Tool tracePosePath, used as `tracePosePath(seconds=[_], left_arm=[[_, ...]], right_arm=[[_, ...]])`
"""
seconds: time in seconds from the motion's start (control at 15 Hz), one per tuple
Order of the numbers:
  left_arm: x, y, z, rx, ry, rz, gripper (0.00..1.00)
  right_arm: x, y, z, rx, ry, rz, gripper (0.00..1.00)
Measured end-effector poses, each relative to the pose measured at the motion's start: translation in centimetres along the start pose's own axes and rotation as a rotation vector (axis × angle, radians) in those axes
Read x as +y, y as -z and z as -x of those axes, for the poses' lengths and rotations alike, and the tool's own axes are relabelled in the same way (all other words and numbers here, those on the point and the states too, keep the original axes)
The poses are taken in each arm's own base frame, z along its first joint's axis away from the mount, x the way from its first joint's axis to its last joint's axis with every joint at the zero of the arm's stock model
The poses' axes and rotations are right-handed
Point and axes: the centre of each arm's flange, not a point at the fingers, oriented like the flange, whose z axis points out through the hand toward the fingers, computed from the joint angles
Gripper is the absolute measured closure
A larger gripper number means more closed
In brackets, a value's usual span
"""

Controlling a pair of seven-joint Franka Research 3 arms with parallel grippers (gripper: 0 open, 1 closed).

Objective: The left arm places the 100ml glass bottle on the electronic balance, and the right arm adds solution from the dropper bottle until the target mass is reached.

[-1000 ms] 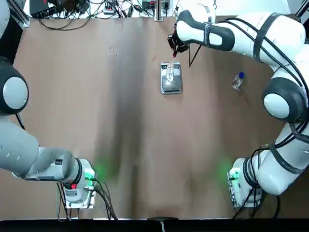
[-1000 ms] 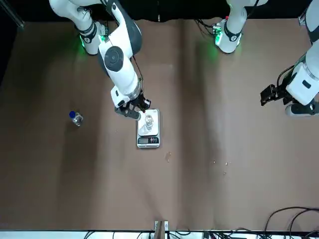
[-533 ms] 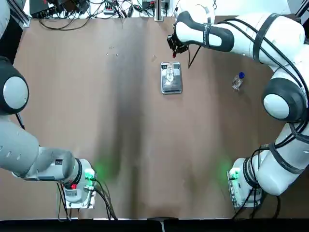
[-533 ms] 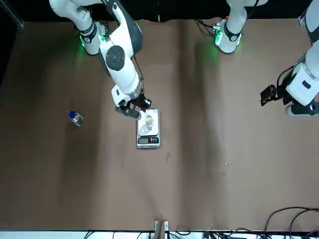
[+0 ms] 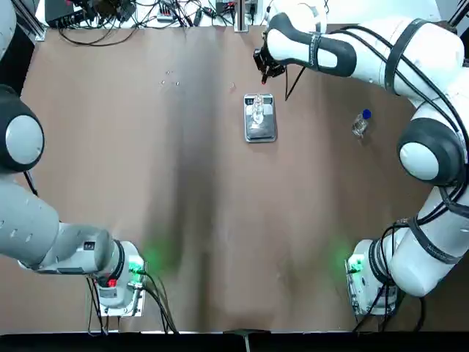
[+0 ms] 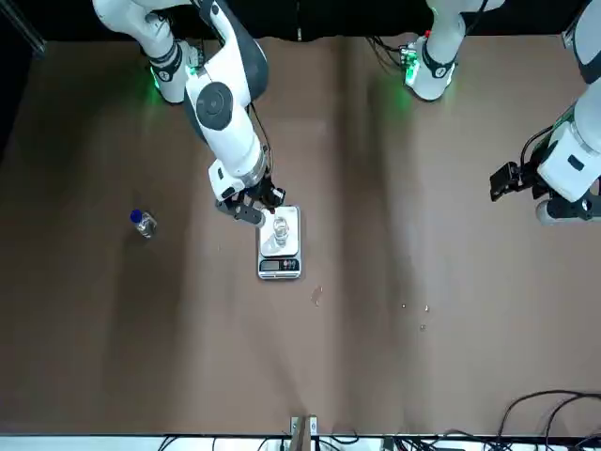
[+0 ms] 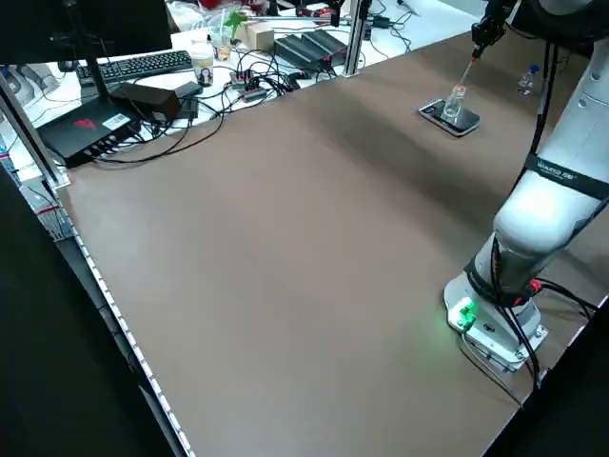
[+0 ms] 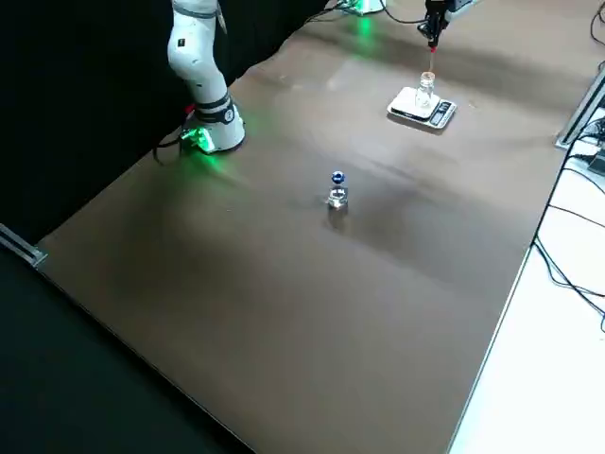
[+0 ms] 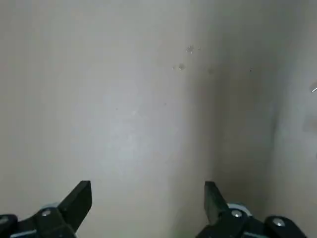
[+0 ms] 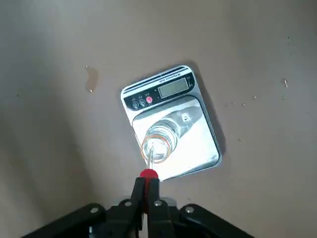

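Note:
The electronic balance [image 5: 260, 121] lies at the table's far middle, with the 100ml glass bottle [image 5: 258, 110] upright on its steel plate. My right gripper [image 5: 264, 75] hovers just beyond the balance, shut on a red-bulbed dropper [image 10: 148, 174]. The dropper's glass tip points down into the mouth of the glass bottle [image 10: 158, 143]. The dropper bottle [image 5: 360, 123], clear with a blue collar, stands alone on the table to the right. My left gripper [image 6: 505, 179] hangs off to the left side, away from everything. Its fingers [image 9: 79, 198] are open with nothing between them.
A small wet spot [image 10: 90, 79] marks the table just beyond the display end of the balance [image 10: 171, 126]. Cables and electronics [image 5: 146, 13] line the far edge. Both arm bases [image 5: 124, 282] glow green at the near edge.
The right gripper with the dropper has crept slightly toward the table's far side in the top view. The glass bottle, the balance and the left arm have stayed put.

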Motion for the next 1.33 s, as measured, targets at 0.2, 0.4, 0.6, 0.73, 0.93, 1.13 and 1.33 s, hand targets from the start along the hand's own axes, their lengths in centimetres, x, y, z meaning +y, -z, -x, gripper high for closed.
tracePosePath(seconds=[0.2,0.4,0.6,0.73,0.93,1.13,1.33], left_arm=[[0.0,-0.1,0.0,-0.002,0.0,0.0,0.0],[0.0,-0.2,-0.1,-0.004,0.0,0.0,0.0],[0.0,-0.3,-0.2,-0.005,0.0,0.0,0.0],[0.0,-0.4,-0.2,-0.006,0.0,0.0,0.0],[0.0,-0.6,-0.3,-0.009,0.001,0.0,0.0],[-0.2,-0.7,-0.4,-0.012,0.003,0.0,0.0],[-0.2,-0.8,-0.4,-0.013,0.005,-0.001,0.0]], right_arm=[[-0.1,0.6,-0.4,0.007,-0.005,-0.007,0.94],[0.1,1.1,-0.9,0.015,-0.013,-0.014,0.94],[1.0,2.3,-2.2,0.013,-0.036,-0.007,0.94],[2.5,3.7,-3.5,0.001,-0.059,0.009,0.94],[8.4,8.2,-7.1,-0.067,-0.024,0.046,0.94],[14.6,11.2,-9.8,-0.146,0.044,0.085,0.94],[19.2,11.3,-11.9,-0.206,0.066,0.118,0.94]])
